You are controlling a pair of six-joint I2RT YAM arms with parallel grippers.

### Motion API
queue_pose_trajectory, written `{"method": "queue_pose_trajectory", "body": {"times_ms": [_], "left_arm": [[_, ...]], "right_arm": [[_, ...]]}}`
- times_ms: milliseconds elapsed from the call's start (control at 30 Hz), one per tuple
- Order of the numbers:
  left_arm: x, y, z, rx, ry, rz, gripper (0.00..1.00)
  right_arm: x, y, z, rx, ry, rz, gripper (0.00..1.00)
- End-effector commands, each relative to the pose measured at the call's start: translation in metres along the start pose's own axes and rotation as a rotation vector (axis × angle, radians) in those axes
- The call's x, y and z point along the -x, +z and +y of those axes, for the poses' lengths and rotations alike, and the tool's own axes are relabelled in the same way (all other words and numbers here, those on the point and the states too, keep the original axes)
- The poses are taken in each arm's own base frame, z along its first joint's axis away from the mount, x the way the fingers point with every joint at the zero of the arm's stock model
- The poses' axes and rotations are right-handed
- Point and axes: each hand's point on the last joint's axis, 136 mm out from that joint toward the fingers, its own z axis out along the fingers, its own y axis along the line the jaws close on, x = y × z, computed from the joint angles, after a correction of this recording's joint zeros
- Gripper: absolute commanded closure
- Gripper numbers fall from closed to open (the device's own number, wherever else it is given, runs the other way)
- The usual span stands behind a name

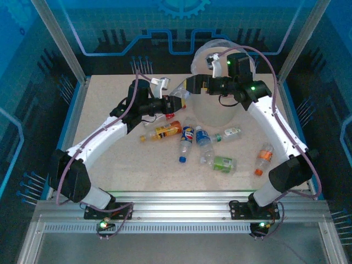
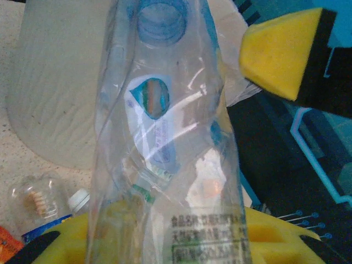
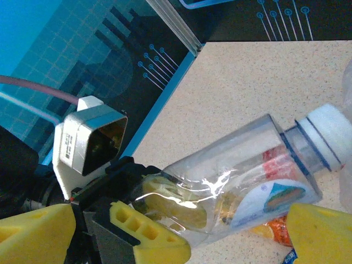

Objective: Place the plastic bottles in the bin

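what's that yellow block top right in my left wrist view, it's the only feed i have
observer: That is one finger of the right arm. The right wrist view shows the right jaws open, one finger on each side of the clear bottle.
operator: ok does my left arm have the bottle
observer: Yes. In the right wrist view the left jaws are shut on its base end, and the white cap points away from them.
operator: how many more on the table
observer: The top view shows at least six bottles lying on the table in front of the bin.
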Motion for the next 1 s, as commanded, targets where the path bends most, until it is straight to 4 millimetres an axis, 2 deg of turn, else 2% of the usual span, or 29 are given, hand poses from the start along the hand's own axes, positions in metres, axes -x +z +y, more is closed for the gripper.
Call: {"method": "queue_pose_trajectory", "body": {"times_ms": [0,133,333,567,833,967], "left_arm": [[0.002,0.002,-0.011,-0.062,0.009,-0.029,0.71],[0.007,-0.008,-0.021,-0.075,0.036,-0.06,0.7],[0.008,-0.03,-0.024,-0.021,0.068,-0.114,0.7],[0.005,-0.051,-0.037,-0.013,0.119,-0.166,0.7],[0.003,-0.056,-0.058,-0.075,0.183,-0.205,0.7],[0.004,-0.055,-0.064,-0.096,0.197,-0.221,0.7]], "right_arm": [[0.005,-0.009,0.004,-0.034,-0.015,-0.021,0.0],[0.002,-0.012,0.0,-0.059,0.056,-0.03,0.0],[-0.004,-0.002,0.001,-0.008,0.17,-0.026,0.0],[-0.007,0.019,0.024,0.057,0.162,-0.004,0.0],[-0.006,0.038,0.046,0.128,0.154,-0.003,0.01],[-0.006,0.043,0.055,0.167,0.158,-0.004,0.05]]}}
